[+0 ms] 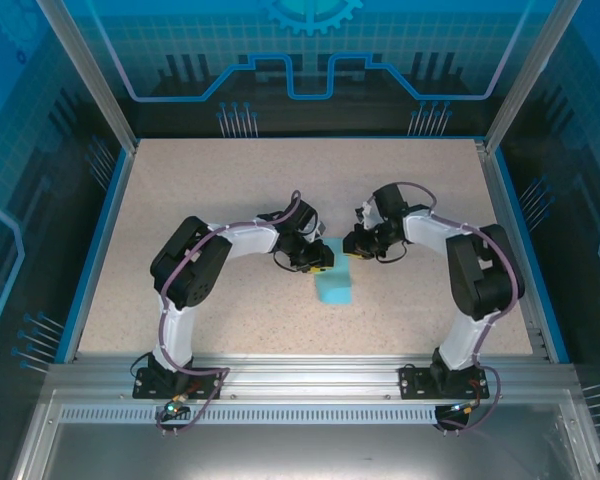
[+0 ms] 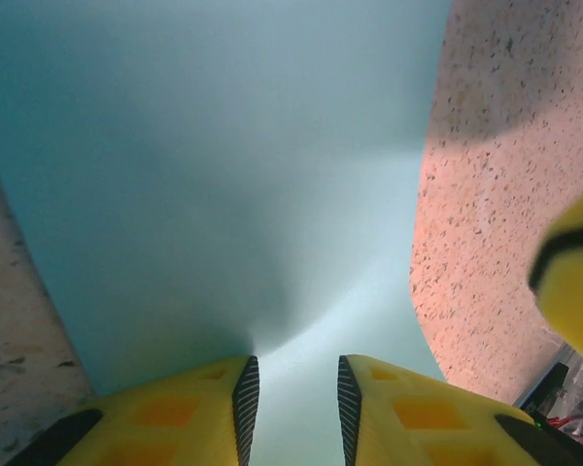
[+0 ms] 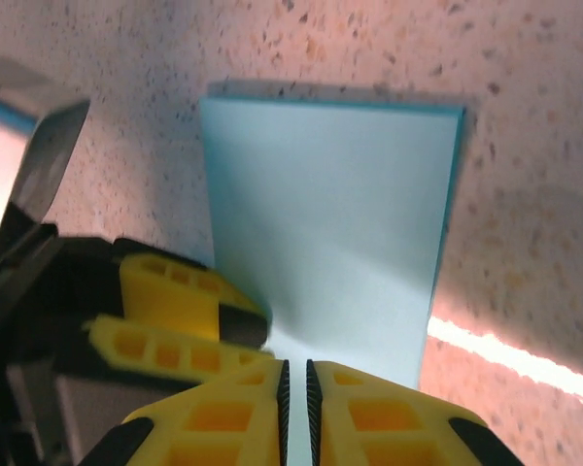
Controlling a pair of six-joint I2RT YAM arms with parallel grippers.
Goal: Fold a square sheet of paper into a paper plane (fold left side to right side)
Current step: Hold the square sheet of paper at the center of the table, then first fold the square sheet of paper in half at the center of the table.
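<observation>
Top external view: the speckled table (image 1: pixel 230 190) carries both arms, the left arm (image 1: pixel 195 265) and the right arm (image 1: pixel 475 265), bent inward so that they meet near its middle. Between them lies the turquoise sheet of paper (image 1: pixel 334 288), a narrow rectangle just in front of both claws. Left claw (image 2: pixel 297 408): fingers a little apart over the sheet's left side, paper visible through the gap, nothing clamped. Right claw (image 3: pixel 296 408): pads all but touching, nothing pinched in the thin slit between them.
</observation>
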